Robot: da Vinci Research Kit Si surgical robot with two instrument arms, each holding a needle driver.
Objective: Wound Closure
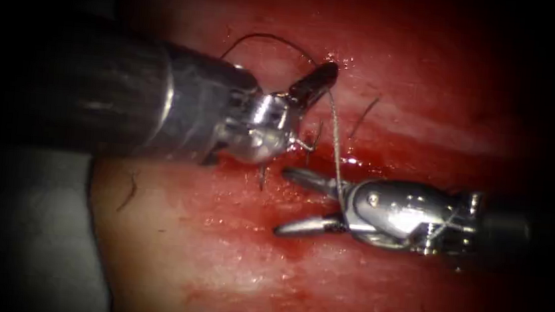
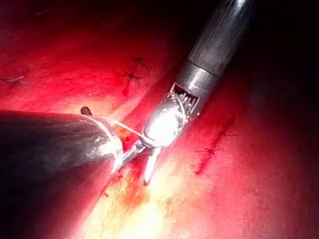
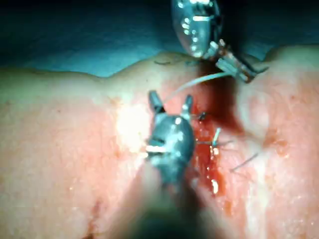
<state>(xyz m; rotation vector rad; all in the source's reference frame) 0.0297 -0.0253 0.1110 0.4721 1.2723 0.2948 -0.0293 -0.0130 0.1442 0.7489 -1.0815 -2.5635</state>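
Observation:
My left tool (image 1: 323,75) comes in from the left, its jaws shut on the pale thread (image 1: 335,127) just above the cut (image 1: 357,162). From there the thread runs taut down to my right tool (image 1: 281,200) and passes between its open jaws near the hinge. These jaws grip nothing and point left, low over the tissue (image 1: 214,264). A thin dark strand arcs back from the left jaws over the left shaft. In the right wrist view the right tool (image 3: 171,102) gapes at the thread (image 3: 194,83), which leads to the left tool (image 3: 244,72). The left wrist view shows the right tool (image 2: 135,169) open.
Short cut ends of thread (image 1: 363,116) stick up from earlier stitches along the cut, with another (image 1: 129,191) on the tissue to the left. Red fluid (image 1: 331,159) pools in the cut between the tools. The left shaft (image 1: 115,95) lies low over the tissue's left part.

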